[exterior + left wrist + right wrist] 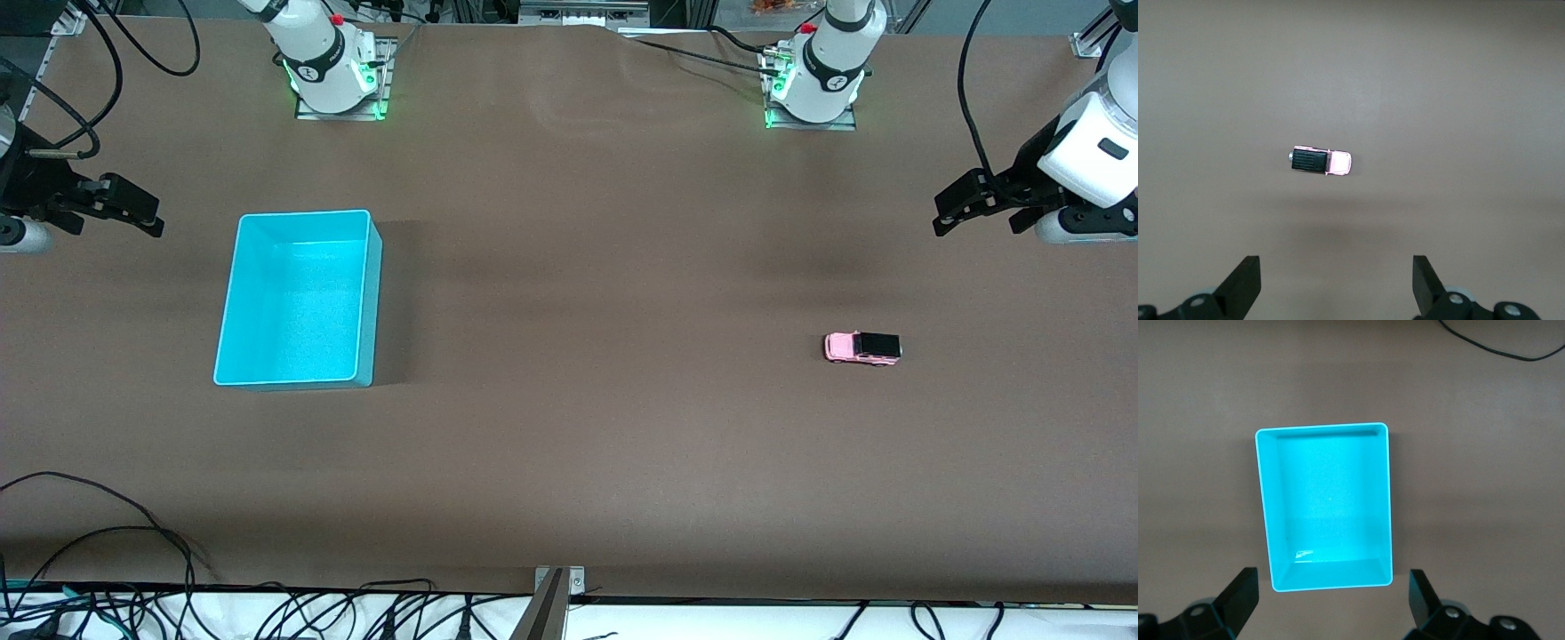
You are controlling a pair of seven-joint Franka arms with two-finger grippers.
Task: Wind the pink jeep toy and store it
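The left gripper point(944, 216) hangs in the air over the left arm's end of the brown table point(587, 444), its two black fingers point(1245, 283) spread wide with nothing between them. The right gripper point(151, 216) hangs over the right arm's end of the table, its fingers point(1238, 597) likewise wide apart and holding nothing. Both arms wait.

One small boxy pink jeep toy with a black roof and dark wheels point(862, 348) stands on its wheels on the table toward the left arm's end, nearer the front camera than the left gripper, with bare table all around it. The left wrist view shows it point(1321, 161) alone on the cloth.

One rectangular turquoise plastic bin point(233, 293) sits toward the right arm's end, well apart from the jeep. Its inside point(1328, 500) holds nothing. Open table lies between bin and toy. Black cables point(107, 542) trail along the table's edge nearest the front camera.
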